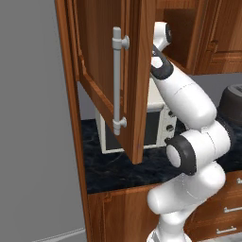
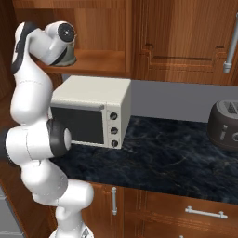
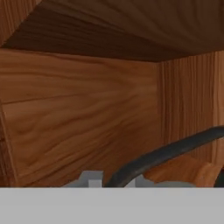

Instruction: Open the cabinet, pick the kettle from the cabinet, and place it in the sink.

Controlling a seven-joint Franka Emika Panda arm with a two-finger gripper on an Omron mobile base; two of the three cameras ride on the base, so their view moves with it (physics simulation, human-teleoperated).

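From the left base view, the cabinet (image 1: 101,71) door is swung wide open, its long grey bar handle (image 1: 116,80) facing us. The white arm (image 1: 186,99) reaches up past the door's edge and goes inside the cabinet, so the hand itself is hidden behind the door here. Below sits a white toaster oven (image 1: 160,125) on the dark marbled counter (image 1: 118,165).

Over in the right base view you get a better angle: the arm's wrist is up at the open cabinet shelf (image 2: 100,60), and the kettle (image 2: 69,56) peeks out right behind the wrist, just a grey-green rounded bit sitting on that shelf. The toaster oven (image 2: 90,111) is directly underneath, and a dark toaster (image 2: 225,123) sits off to the right on the counter (image 2: 162,158).

The hand view looks into the wooden inside of the cabinet. The kettle's thin dark handle (image 3: 170,153) arcs up from the bottom middle toward the right edge, starting right between the fingertips (image 3: 89,179). The gripper (image 3: 114,183) has its jaws pinched together on that handle, so the kettle is gripped by its handle while inside the cabinet.
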